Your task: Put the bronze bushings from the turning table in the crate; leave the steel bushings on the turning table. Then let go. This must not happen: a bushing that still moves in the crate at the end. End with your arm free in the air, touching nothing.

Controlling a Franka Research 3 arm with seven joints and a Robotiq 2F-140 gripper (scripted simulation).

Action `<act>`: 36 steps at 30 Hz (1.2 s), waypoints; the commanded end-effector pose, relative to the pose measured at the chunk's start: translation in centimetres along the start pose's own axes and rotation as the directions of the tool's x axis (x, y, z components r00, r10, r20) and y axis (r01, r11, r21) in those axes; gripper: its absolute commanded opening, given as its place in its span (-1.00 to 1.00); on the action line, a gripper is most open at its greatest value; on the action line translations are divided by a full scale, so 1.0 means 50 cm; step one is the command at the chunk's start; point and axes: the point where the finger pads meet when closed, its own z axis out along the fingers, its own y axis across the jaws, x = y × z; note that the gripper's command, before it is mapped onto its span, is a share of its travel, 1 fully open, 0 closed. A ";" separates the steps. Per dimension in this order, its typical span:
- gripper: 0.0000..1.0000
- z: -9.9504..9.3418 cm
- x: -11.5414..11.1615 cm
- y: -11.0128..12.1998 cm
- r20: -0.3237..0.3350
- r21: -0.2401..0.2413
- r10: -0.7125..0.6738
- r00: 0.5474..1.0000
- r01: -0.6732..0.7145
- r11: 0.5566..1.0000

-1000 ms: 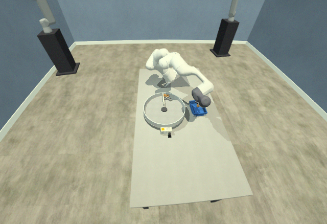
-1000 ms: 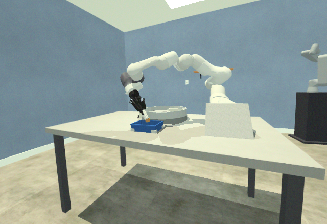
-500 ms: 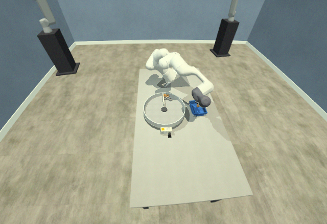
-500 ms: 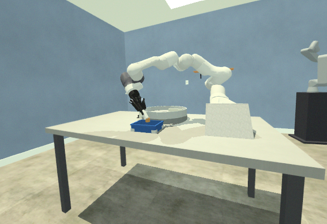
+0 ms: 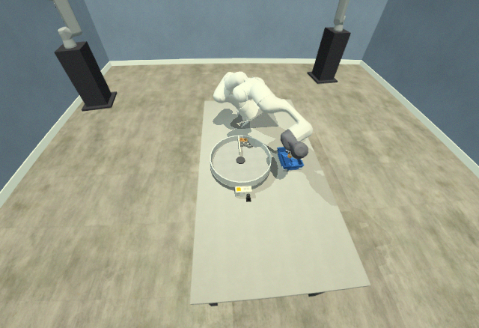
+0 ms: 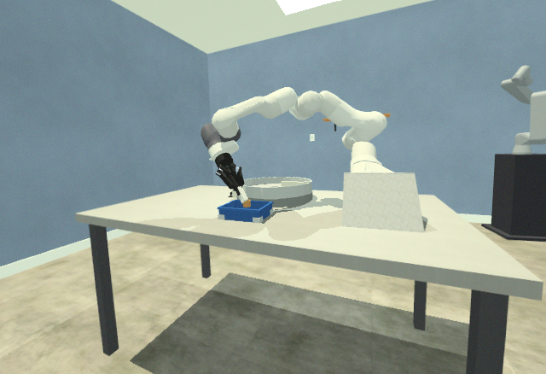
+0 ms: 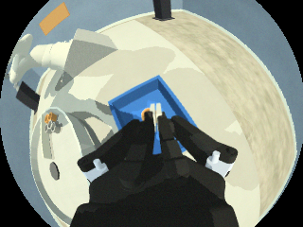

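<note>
My gripper (image 6: 242, 199) (image 7: 155, 110) is shut on a bronze bushing (image 5: 289, 156) (image 6: 246, 203) (image 7: 142, 114), pinched by its wall at the fingertips. The fingertips point down into the blue crate (image 5: 293, 168) (image 6: 240, 214) (image 7: 134, 93), with the bushing at about rim height. The crate's floor is partly hidden by the fingers. On the round, walled turning table (image 5: 251, 171) (image 6: 277, 191) (image 7: 66, 199), bronze bushings (image 5: 242, 139) (image 7: 50, 116) and steel bushings (image 5: 248, 144) (image 7: 50, 127) lie close together beside the pale bar.
The pale bar (image 5: 239, 146) runs from the turning table's wall towards its dark hub (image 5: 240, 159) (image 7: 54, 170). A small box with a yellow patch (image 5: 242, 190) stands in front of the turning table. An upright pale panel (image 6: 381, 202) stands near the arm's base.
</note>
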 end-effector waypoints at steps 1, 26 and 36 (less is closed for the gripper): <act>-1.00 0.010 -0.010 0.005 0.002 -0.005 -0.012 1.000 0.012 1.000; -1.00 0.040 -0.037 0.007 0.002 -0.005 -0.012 1.000 0.012 1.000; -1.00 0.040 -0.037 0.007 0.002 -0.005 -0.012 1.000 0.012 1.000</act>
